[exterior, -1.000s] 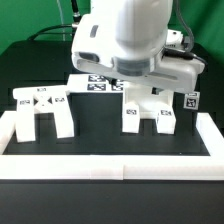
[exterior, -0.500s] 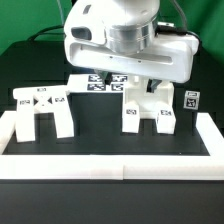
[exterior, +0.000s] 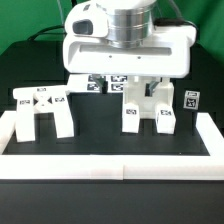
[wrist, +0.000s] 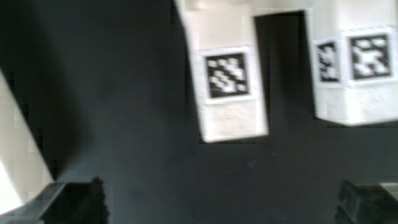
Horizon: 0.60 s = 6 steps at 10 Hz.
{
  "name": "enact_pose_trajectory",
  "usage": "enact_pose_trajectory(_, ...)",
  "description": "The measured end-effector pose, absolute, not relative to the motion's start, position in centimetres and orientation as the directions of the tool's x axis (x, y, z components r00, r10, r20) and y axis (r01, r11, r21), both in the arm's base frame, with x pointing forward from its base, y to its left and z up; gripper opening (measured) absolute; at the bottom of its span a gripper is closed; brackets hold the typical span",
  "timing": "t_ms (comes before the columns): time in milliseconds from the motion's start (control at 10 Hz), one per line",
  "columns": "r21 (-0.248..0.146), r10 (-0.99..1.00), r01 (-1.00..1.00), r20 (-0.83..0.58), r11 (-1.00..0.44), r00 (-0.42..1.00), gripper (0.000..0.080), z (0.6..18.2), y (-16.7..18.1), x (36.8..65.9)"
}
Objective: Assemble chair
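Observation:
One white chair part [exterior: 41,109], a block on two legs with tags on its top, stands at the exterior view's left. A second white chair part [exterior: 147,106] with tagged legs stands right of the middle, just under the robot's hand [exterior: 128,40]. In the wrist view two of its tagged legs [wrist: 228,82] [wrist: 356,68] reach down over the black table. My gripper [wrist: 222,203] hangs above that part, open. Its dark fingertips [wrist: 71,200] stand far apart with only bare table between them.
A long white rail [exterior: 110,166] edges the table's front and sides. The marker board [exterior: 97,83] lies at the back, partly behind the hand. A small tagged white block [exterior: 190,100] stands at the exterior view's right.
The robot's hand has turned square to the camera. The jaws have stayed wide. The chair parts have not moved.

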<state>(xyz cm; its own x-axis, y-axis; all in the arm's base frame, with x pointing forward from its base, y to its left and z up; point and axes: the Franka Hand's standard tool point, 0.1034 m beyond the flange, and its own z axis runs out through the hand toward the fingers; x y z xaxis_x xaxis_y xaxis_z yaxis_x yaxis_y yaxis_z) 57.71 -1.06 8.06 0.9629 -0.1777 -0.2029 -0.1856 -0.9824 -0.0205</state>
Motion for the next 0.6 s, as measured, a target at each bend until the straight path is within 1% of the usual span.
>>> enact_pose_trajectory(100,-0.032,-0.11,-0.119,-0.197,-0.992,0.974,0.0649,8.2,-2.6,56.9)
enact_pose_trajectory(300,-0.032,-0.077,-0.085,-0.196,-0.996,0.977,0.0649,8.0,-5.1,56.3)
enact_pose_trajectory(600,-0.024,-0.084,-0.089,-0.16,-0.996,0.984,0.0649,7.9,-5.2,56.8)
